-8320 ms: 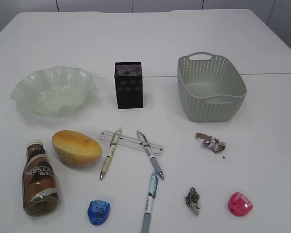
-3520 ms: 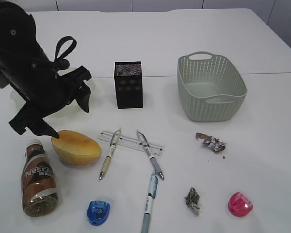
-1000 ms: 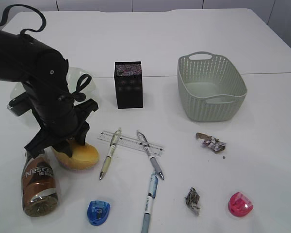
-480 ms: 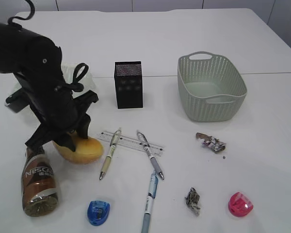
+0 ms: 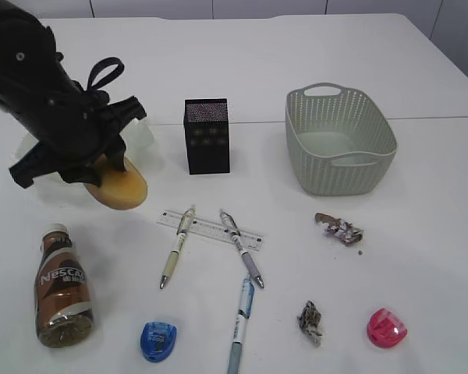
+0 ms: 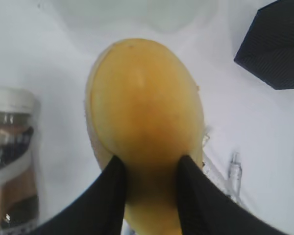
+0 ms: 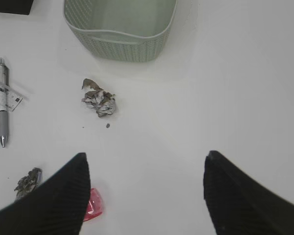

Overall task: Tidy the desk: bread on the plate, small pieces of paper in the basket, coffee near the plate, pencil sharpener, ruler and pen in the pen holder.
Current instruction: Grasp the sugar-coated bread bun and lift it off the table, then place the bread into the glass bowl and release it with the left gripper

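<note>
My left gripper [image 5: 105,170] is shut on the golden bread [image 5: 123,188], holding it off the table just in front of the green plate [image 5: 143,134], which the arm mostly hides. In the left wrist view both black fingers clamp the bread [image 6: 144,112], with the plate [image 6: 137,12] beyond it. The coffee [image 5: 62,287] stands at front left. The black pen holder [image 5: 207,136] and the basket [image 5: 339,140] are further back. My right gripper [image 7: 146,156] hangs open over bare table near two paper scraps [image 7: 100,100] [image 7: 28,180].
The clear ruler [image 5: 210,227] lies mid-table under two pens [image 5: 177,245] [image 5: 242,248], with a third pen [image 5: 240,323] nearer the front. A blue sharpener [image 5: 158,340] and a pink sharpener [image 5: 386,327] sit by the front edge.
The left gripper has lifted the bread off the table beside the coffee and carried it back and left toward the plate. The right gripper has stayed open.
</note>
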Controlling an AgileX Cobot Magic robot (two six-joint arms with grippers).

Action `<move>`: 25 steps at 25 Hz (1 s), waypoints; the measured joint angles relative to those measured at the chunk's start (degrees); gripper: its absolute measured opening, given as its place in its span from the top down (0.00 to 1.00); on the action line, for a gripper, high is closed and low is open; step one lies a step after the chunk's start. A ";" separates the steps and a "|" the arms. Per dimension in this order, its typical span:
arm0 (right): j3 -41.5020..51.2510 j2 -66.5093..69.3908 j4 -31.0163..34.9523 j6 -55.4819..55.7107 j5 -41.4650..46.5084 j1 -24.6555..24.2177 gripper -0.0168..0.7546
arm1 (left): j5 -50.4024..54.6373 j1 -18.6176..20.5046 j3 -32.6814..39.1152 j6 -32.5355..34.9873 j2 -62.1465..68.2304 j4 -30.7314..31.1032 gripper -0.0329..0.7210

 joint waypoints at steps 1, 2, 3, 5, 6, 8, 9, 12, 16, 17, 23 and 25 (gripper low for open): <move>0.00 0.00 0.00 0.00 0.00 0.00 0.29 | 0.00 0.82 -0.24 3.39 -0.16 0.03 0.65; 0.00 0.00 0.10 0.00 0.00 0.00 0.29 | 0.00 1.86 -0.86 6.79 -0.16 0.14 0.65; 0.00 0.00 0.09 0.00 0.00 0.00 0.29 | 0.00 2.84 -1.59 11.18 -0.16 0.14 0.65; 0.00 0.00 0.23 0.00 0.00 0.00 0.29 | 0.00 5.49 -3.38 18.25 -0.16 0.14 0.65; 0.00 0.00 0.33 0.00 0.00 0.00 0.29 | 0.00 6.67 -4.47 21.02 -0.16 0.14 0.65; 0.00 0.00 0.37 0.00 0.00 0.00 0.29 | 0.00 9.44 -6.59 25.07 -0.16 0.26 0.65; 0.00 0.00 0.41 0.00 0.00 0.00 0.29 | 0.00 10.77 -7.79 26.57 -0.16 0.38 0.65; 0.00 0.00 0.50 0.00 0.00 0.00 0.29 | -0.12 13.71 -11.34 33.28 0.30 0.95 0.65; 0.00 0.10 0.50 0.00 0.12 0.00 0.29 | -0.99 15.46 -16.27 39.37 2.89 1.59 0.65; 0.00 0.13 0.50 0.00 0.23 0.00 0.29 | -1.78 15.55 -17.05 39.95 3.63 2.17 0.65; 0.00 1.14 0.50 0.00 0.88 0.00 0.29 | -8.75 15.68 -17.78 40.69 7.41 5.02 0.65; 0.00 1.27 0.50 0.00 0.88 0.00 0.29 | -9.29 15.68 -17.78 40.69 8.94 6.59 0.65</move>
